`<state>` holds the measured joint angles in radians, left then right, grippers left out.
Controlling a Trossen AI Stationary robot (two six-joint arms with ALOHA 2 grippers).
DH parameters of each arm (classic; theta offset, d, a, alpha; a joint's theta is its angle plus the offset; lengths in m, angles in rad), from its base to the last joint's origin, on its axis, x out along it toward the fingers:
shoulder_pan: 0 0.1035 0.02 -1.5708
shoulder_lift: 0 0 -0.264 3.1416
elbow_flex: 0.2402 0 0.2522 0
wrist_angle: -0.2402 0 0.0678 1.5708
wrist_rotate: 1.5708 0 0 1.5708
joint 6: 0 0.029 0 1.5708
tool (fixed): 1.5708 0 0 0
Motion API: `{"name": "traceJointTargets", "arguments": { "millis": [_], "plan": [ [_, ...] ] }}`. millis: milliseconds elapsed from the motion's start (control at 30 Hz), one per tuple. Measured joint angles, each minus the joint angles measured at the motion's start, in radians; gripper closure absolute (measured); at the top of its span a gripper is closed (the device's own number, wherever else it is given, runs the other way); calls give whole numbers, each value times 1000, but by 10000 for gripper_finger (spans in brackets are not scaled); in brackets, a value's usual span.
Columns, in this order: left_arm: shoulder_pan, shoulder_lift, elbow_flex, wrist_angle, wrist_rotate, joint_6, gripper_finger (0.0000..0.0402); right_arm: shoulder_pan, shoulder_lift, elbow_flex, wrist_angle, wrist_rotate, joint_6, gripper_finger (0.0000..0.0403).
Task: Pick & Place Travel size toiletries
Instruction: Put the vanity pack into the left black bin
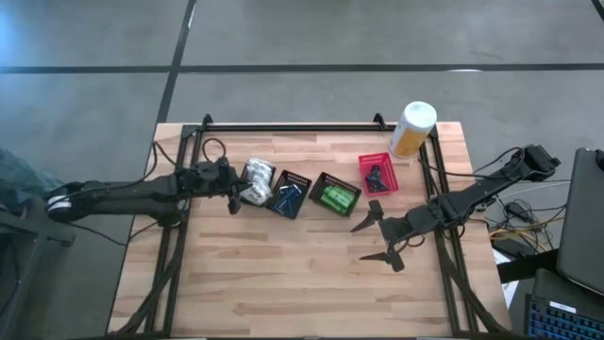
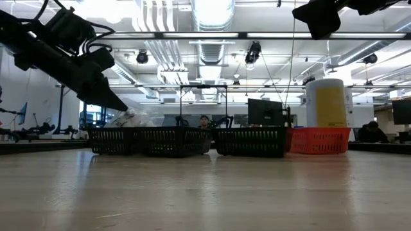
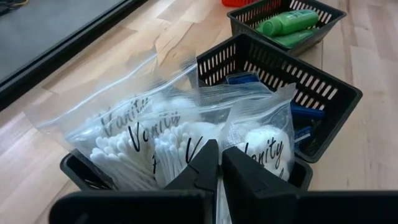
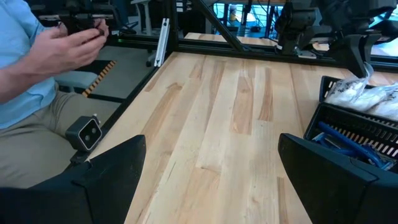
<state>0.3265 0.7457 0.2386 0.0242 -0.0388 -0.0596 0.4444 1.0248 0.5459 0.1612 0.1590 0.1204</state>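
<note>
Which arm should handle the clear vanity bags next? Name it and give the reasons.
Left. Its claw, fingers shut, sits right at the clear plastic bags of white cotton swabs in the black mesh basket. The right claw hangs open over bare wooden table, baskets away.

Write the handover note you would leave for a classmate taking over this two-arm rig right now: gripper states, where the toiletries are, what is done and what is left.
Left gripper: shut on the plastic of a vanity-kit bag, at the basket of vanity-kit bags, the leftmost basket.
Right gripper: wide open, empty, over bare table near its front right.
Toiletries: all seem sorted into the row of four baskets. Vanity-kit bags in the leftmost, blue razors next, green bottles third, a dark item in the red basket.
Done: no loose toiletries visible on the table.
Left: apparently only letting go of the bag and backing both arms away. The white-and-yellow canister stands at the back right.
</note>
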Motion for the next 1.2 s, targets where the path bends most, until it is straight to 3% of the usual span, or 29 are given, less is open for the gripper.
{"name": "traceJointTargets", "arguments": {
  "millis": [667, 800, 933, 1200],
  "plan": [
    [-1, -25, 0, 8, 23, -34, 383, 0, 0, 0, 0, 0, 0, 39],
    [-1, -25, 0, -11, 68, -49, 375, 0, 0, 0, 0, 0, 0, 39],
    [-1, -26, 0, -15, 74, -66, 340, 0, 0, 0, 0, 0, 0, 39],
    [-1, -26, 0, -14, 81, -70, 225, 0, 0, 0, 0, 0, 0, 39]
  ]
}}
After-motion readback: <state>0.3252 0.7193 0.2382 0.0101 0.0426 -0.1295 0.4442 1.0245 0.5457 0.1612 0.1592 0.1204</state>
